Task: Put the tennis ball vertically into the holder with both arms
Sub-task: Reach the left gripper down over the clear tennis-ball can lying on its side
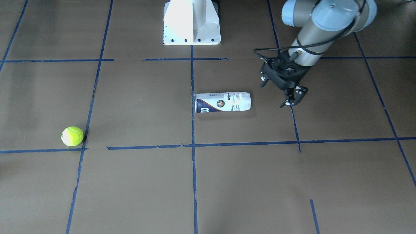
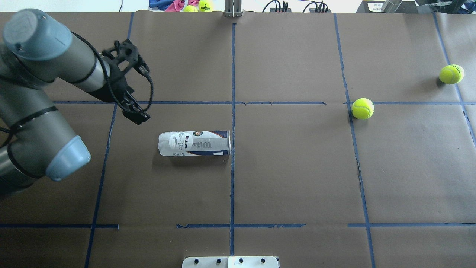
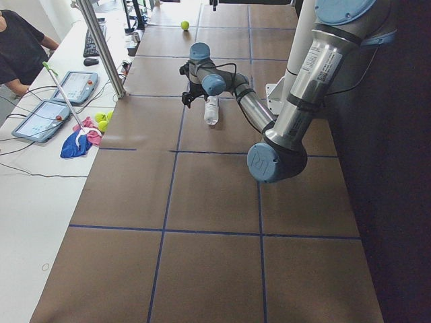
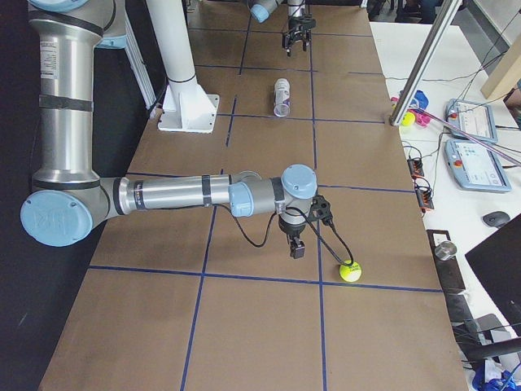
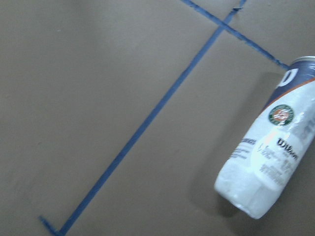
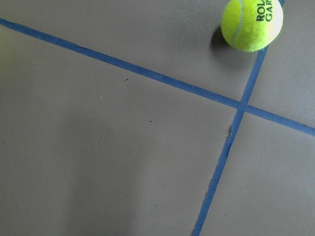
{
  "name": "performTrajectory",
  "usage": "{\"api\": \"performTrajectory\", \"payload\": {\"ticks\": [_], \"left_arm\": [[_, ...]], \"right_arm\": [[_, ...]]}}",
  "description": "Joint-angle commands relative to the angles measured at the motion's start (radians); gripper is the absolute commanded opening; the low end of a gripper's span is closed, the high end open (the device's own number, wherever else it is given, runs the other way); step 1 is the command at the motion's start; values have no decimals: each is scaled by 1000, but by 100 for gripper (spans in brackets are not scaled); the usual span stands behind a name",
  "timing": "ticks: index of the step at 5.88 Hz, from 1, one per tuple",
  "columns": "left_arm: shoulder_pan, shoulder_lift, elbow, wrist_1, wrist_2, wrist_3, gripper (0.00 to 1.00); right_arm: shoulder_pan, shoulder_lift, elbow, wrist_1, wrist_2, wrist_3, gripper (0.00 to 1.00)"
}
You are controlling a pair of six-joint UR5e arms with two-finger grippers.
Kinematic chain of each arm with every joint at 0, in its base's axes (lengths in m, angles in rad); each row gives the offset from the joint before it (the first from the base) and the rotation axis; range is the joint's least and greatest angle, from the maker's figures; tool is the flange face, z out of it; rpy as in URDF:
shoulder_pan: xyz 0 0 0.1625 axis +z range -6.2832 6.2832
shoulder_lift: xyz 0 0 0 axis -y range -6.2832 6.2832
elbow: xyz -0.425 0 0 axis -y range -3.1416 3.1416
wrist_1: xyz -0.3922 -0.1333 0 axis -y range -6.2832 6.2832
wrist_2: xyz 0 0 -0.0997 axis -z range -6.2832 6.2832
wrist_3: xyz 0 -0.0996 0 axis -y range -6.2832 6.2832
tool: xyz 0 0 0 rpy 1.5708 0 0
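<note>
1. Tennis ball (image 2: 451,74), fuzzy, bright yellow-green, black lettering: sits on the brown paper-covered table (image 2: 297,167) at the robot's far right, against a blue tape line (image 6: 226,147). Neither gripper touches it.
2. Holder (image 1: 223,102), clear plastic can, white and navy label: lies on its side mid-table, navy end at the centre tape line (image 2: 232,186).
3. Black left gripper (image 1: 274,91): fingers spread wide, near the holder's white end, apart from it.
4. Right gripper (image 4: 297,244): near the tennis ball; fingers spread wide.
5. Second yellow-green ball (image 2: 362,108): at a tape crossing, between holder and tennis ball.
</note>
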Motion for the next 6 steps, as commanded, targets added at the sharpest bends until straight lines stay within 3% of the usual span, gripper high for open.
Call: {"api": "performTrajectory", "payload": {"ticks": [1,4,6], "left_arm": [[159,-127,17,75,180,63,100],[194,-346,214,151,234,202,100],[244,-407,289,228,315,293,100]], "right_arm": [[0,1,5,0,-1,0,100],[0,0,12,0,-1,2,100],[0,0,11,0,-3,3,100]]}}
